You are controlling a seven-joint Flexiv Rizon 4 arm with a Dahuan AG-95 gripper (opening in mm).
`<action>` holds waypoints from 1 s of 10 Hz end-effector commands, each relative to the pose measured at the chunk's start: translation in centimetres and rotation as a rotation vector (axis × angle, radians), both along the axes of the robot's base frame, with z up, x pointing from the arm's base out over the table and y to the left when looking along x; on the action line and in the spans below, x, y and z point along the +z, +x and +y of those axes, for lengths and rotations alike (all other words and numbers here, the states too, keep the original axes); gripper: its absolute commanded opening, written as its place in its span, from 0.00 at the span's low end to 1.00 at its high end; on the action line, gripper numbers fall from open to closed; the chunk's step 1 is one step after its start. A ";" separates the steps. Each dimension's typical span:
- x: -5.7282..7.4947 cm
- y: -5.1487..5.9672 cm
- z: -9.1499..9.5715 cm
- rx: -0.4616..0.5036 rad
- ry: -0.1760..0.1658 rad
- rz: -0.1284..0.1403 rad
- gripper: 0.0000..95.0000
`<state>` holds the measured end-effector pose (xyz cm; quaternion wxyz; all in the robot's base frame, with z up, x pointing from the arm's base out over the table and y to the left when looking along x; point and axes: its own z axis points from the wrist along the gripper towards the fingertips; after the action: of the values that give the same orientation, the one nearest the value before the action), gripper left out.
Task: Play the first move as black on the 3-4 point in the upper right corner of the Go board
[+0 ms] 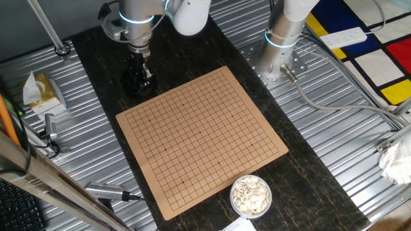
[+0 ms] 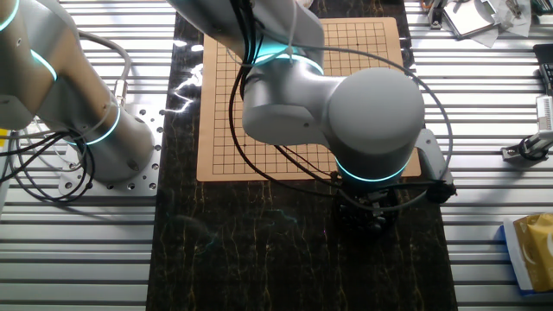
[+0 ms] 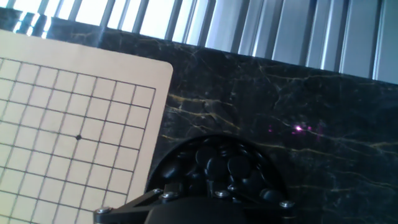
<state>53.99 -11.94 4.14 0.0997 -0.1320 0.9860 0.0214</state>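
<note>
The end effector [image 1: 139, 72] hangs straight down over a round black bowl [image 1: 139, 81] at the far left of the dark marbled surface [image 1: 192, 45], just beyond the far-left corner of the Go board [image 1: 200, 133]. In the hand view its dark body fills the bottom edge, with the bowl of black stones [image 3: 219, 163] directly beneath it, heaped with glossy black pieces. The fingertips are hidden among the stones and behind the hand's own housing, so I cannot tell how far apart they stand or whether they have hold of a stone. In the other fixed view the arm's large grey joint covers the hand almost wholly.

The board lies flat in the middle of the surface, turned at an angle, and carries only its grid lines and printed star dots; one star dot [image 3: 78, 137] shows near the corner closest to the bowl. The crossings of the board are all bare, so the 3-4 point holds no stone.

At the near right, just off the board's near corner, stands a bowl of white stones [image 1: 250, 195]. A second arm's base [image 1: 277, 59] is bolted down at the far right, beyond the board.
</note>
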 end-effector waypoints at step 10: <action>-0.1 0.0 0.0 -0.053 -0.113 -0.004 0.00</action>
<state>54.03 -12.02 4.02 0.0946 -0.1105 0.9886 -0.0396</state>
